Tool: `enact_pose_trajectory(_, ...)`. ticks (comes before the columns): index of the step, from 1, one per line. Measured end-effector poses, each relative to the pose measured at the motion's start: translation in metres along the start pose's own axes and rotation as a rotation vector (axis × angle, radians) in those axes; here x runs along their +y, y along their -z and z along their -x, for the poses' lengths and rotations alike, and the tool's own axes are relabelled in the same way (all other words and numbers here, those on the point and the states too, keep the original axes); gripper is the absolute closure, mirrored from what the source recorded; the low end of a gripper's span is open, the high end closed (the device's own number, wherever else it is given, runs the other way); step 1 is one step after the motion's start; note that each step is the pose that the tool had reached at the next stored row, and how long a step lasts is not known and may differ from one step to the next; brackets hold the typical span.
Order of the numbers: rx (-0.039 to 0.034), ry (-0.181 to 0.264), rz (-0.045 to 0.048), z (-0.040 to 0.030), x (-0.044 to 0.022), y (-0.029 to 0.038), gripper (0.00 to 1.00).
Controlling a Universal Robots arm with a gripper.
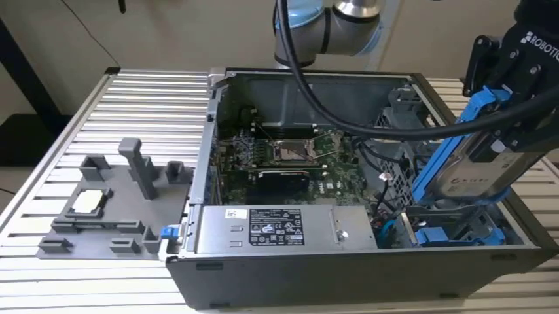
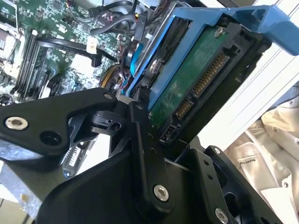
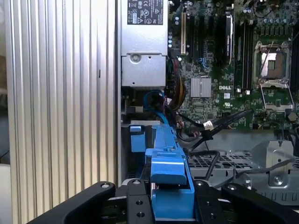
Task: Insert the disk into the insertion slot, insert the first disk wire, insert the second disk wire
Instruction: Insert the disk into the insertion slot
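A ribbed metal worktop holds everything. On the exterior view's left sits a grey plastic stand with pegs. Next is the open computer case, lying flat so its inside can be reached: a grey power box and a green board. On the right, the tool is clamped tight on the disk, flat and silvery in a blue plastic frame. The disk hangs tilted, I think so its low end meets the insertion slot just below.
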State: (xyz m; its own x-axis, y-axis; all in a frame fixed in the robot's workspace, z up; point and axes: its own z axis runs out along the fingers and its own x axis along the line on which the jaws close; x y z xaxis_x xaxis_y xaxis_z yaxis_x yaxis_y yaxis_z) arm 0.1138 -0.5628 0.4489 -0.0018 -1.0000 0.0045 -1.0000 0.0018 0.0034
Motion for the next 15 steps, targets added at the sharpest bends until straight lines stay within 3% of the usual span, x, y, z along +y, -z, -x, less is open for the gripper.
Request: enact_pose_trajectory(15,0.0000,0.001,0.0000,-0.0028,-0.0060,-0.0190,0.67)
